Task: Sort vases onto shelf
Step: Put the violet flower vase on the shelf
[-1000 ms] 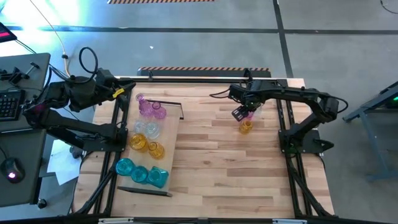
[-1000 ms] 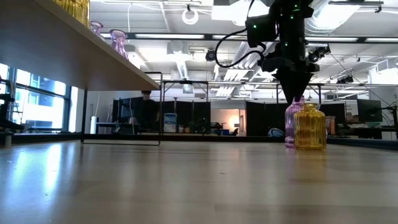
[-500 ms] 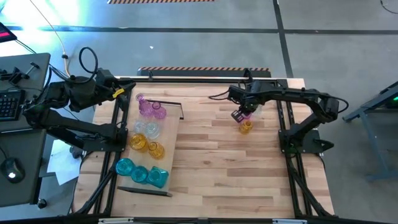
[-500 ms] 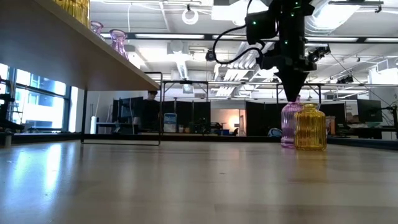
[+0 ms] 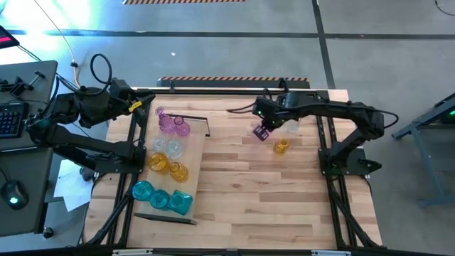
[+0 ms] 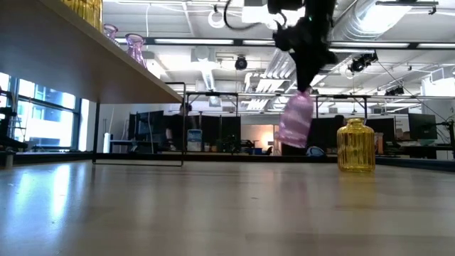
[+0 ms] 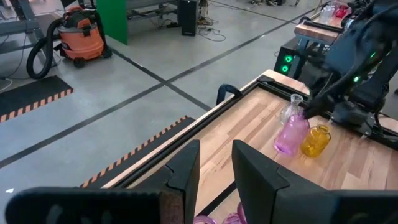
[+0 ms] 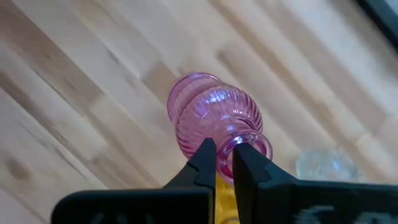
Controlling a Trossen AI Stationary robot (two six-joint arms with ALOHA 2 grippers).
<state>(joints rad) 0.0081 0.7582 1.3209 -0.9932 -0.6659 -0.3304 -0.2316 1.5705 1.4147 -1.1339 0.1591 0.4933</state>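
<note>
Because the vases are being grouped by colour on the shelf (image 5: pixel 197 153), the right tool (image 5: pixel 262 132) is pinched shut on the rim of a pink vase (image 6: pixel 294 121), one finger seemingly inside the mouth and one outside. That grip at the neck leaves the ribbed body hanging free; the low view shows it clear of the bench (image 5: pixel 242 192) and tilted, so some swing in transit is likely. An amber vase (image 5: pixel 281 146) stands on the bench just beside, and a clear vase (image 7: pixel 288 110) stands close behind, both apart from the lifted piece. On the shelf, pink vases (image 5: pixel 173 124) occupy the far end, clear and amber the middle, teal vases (image 5: pixel 162 197) the near end. Judged destination: the pink group. The left tool (image 7: pixel 214 171) waits at the far left corner, fingers narrowly parted and holding nothing.
</note>
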